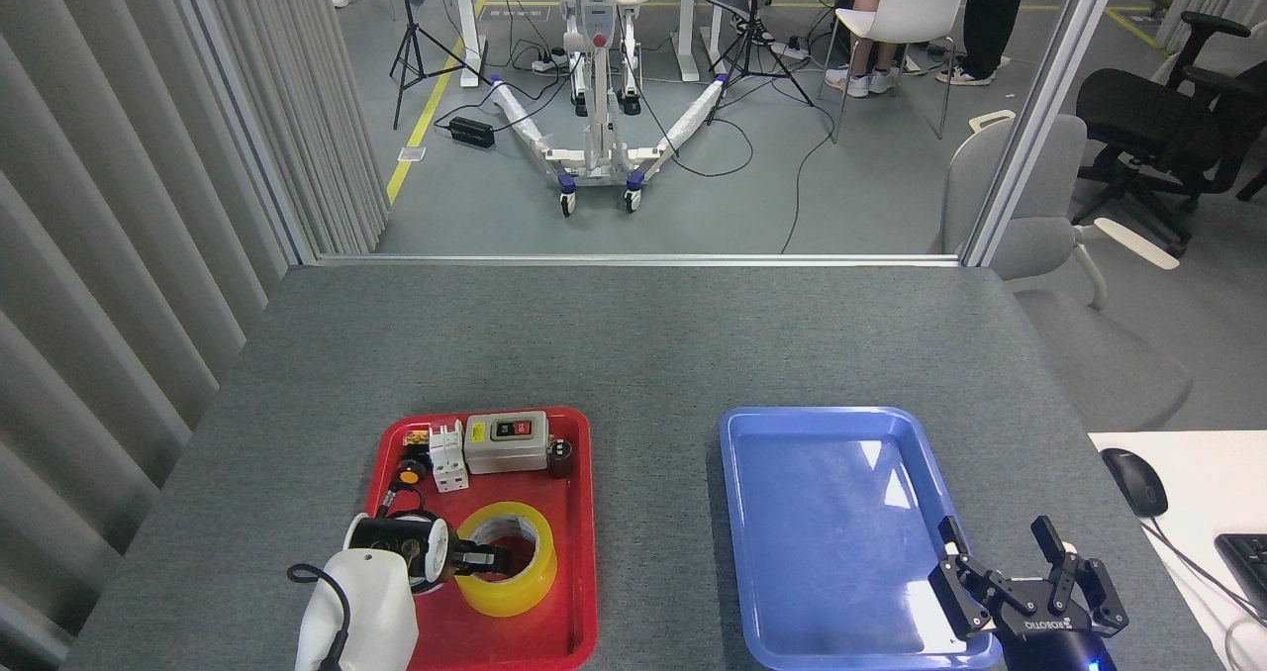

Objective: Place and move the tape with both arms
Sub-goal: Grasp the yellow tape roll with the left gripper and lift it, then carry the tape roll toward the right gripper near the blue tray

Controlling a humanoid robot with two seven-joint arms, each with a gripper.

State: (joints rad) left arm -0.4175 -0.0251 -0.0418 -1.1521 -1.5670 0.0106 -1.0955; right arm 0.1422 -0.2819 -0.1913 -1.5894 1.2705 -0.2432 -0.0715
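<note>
Your left gripper (485, 558) sits low in the red tray (579, 513), its dark fingertips at the near-left wall of the tape (505, 572), one reaching into the core hole. Whether the jaws have bitten down on that wall is not clear from this angle, so I cannot tell if you hold it or only straddle it. The tape lies flat in the front half of the tray, hole up, with the grey switch box (507, 441) and the white breaker (447, 458) just behind it.

To do this grasp well, you want one finger inside the core and one outside the yellow wall, pinching squarely before you lift. Go straight up first: the tray lip is close on the right and the small parts sit near behind, so a sideways drag could knock them or tip the tray.

Your right gripper (1010, 572) hangs with its fingers spread wide and nothing in them, over the near-right corner of the blue tray (752, 453). Keep it there, ready to receive the roll.
</note>
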